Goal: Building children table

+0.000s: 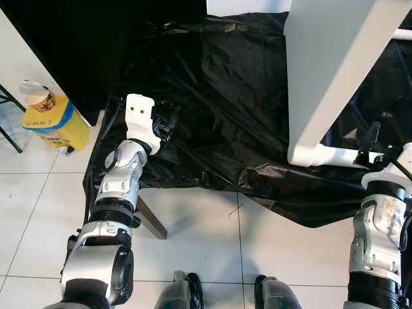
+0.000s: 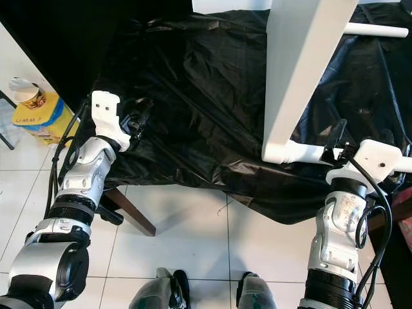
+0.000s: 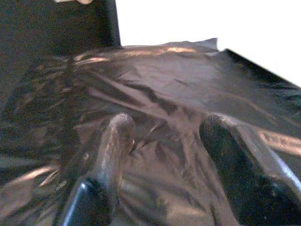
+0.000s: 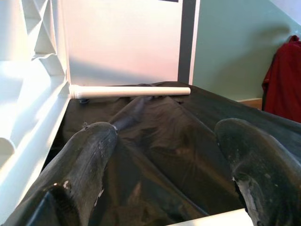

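A: Head views first — how far along is it?

B: Partly built, I'd judge. The white tabletop (image 1: 328, 71) stands on edge on the black sheet (image 1: 219, 109) at about two o'clock, with one white leg (image 2: 376, 29) fitted at its far end and another leg (image 1: 331, 156) along its near edge.

A: And the hands?

B: The right gripper (image 1: 380, 138) sits beside that near leg; the left gripper (image 1: 166, 122) hovers at ten o'clock.

A: Left wrist view?

B: Fingers (image 3: 110, 155) spread wide over bare sheet, holding nothing.

A: Right wrist view?

B: Also wide and empty, with the ribbed underside (image 4: 33, 56) at nine o'clock and the fitted leg (image 4: 129, 91) ahead. More legs probably remain.
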